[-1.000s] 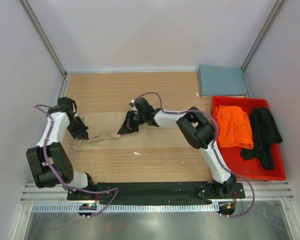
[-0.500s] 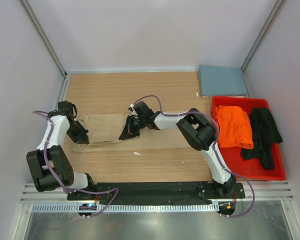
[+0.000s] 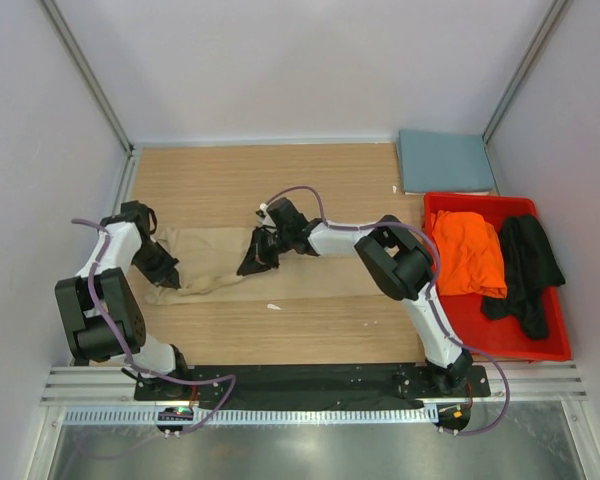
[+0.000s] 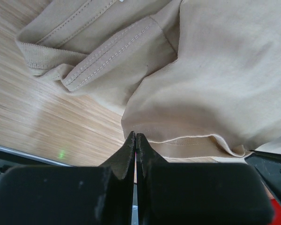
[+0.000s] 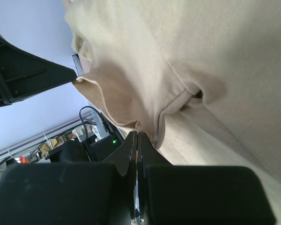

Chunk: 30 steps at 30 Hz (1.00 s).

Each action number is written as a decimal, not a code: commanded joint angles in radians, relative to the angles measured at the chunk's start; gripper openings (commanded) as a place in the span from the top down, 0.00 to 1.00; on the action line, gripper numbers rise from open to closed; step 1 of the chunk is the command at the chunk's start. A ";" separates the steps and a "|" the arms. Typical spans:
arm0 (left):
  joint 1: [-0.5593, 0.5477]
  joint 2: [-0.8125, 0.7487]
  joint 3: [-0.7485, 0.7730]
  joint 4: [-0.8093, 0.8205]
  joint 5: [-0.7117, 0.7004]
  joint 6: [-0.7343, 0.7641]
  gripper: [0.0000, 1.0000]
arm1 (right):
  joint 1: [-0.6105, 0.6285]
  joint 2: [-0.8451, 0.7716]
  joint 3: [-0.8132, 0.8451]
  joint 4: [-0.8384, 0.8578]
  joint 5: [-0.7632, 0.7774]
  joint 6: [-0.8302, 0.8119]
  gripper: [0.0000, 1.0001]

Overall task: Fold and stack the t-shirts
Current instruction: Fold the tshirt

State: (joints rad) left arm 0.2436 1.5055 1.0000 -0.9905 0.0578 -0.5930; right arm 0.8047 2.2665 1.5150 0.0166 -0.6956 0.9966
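A tan t-shirt (image 3: 220,255) lies stretched across the wooden table between my two grippers. My left gripper (image 3: 170,280) is shut at the shirt's left end; in the left wrist view its fingertips (image 4: 135,136) pinch the hem of the tan cloth (image 4: 215,70). My right gripper (image 3: 248,266) is shut at the shirt's middle front edge, and in the right wrist view a fold of the tan cloth (image 5: 201,47) runs down into its tips (image 5: 137,135). An orange t-shirt (image 3: 468,250) and a black t-shirt (image 3: 525,265) lie crumpled in the bin. A slate blue-grey t-shirt (image 3: 445,160) lies folded at the back right.
A red plastic bin (image 3: 480,330) stands at the right edge of the table. Grey walls close in the table on three sides. A small white scrap (image 3: 272,306) lies on the wood near the front.
Both grippers have moved a little toward the near edge with the tan shirt. The cloth between them has gone from bunched to flatter.
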 commanded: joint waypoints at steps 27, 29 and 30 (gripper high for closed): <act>0.006 0.208 0.302 0.101 0.066 0.024 1.00 | -0.088 0.106 0.241 -0.092 -0.047 -0.033 0.97; 0.005 0.226 0.321 0.095 0.063 0.024 1.00 | -0.091 0.122 0.269 -0.092 -0.050 -0.023 0.97; 0.006 0.248 0.325 0.095 0.063 0.024 1.00 | -0.091 0.129 0.277 -0.093 -0.050 -0.023 0.97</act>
State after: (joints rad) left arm 0.2440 1.7271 1.2816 -0.9241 0.1162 -0.5690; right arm 0.7170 2.3863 1.7283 -0.0914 -0.7208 0.9710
